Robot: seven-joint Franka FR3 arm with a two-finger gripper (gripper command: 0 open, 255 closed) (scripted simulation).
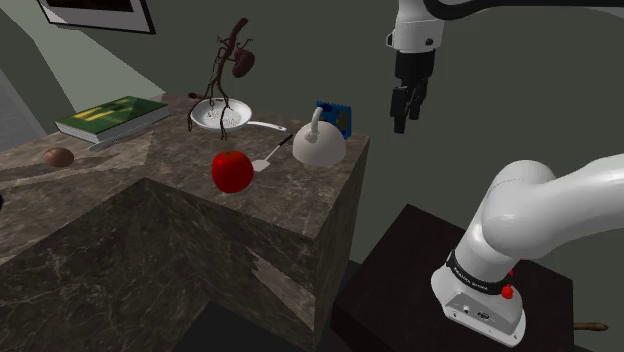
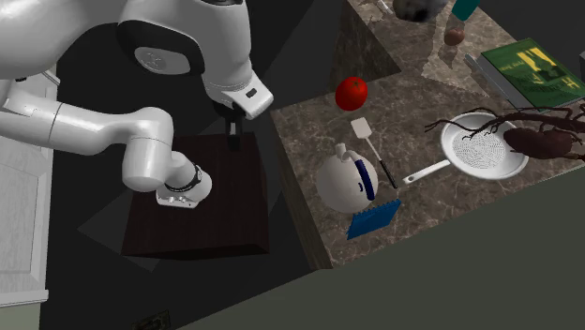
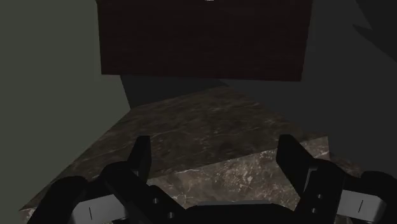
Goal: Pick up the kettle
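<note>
Gripper [image 1: 405, 110] is wide open and empty, hanging in the air off the edge of the counter [image 1: 300, 215], above the gap toward the stand [image 1: 420, 275]. Kettle [image 1: 318, 146] sits upright near the counter corner closest to the arm, a white dome with an arched handle on top, well apart from the gripper. Step in hand looks like the approach: travel over the kettle, square the jaws across the handle, then descend, since the dome looks too wide and slick to pinch. Watch the blue block [image 1: 334, 117] just beside it and the spatula [image 1: 268, 158] on the other side (apple [image 1: 232, 171] is further out, less of a worry). Second exterior view looks down on the handle [image 2: 366, 175], showing it blue and which way it runs, which the shoulder view leaves unclear; shoulder view gives the gripper's height over the counter. Wrist view has the 2 fingers [image 3: 141, 159] spread over a bare counter corner, nothing between them
</note>
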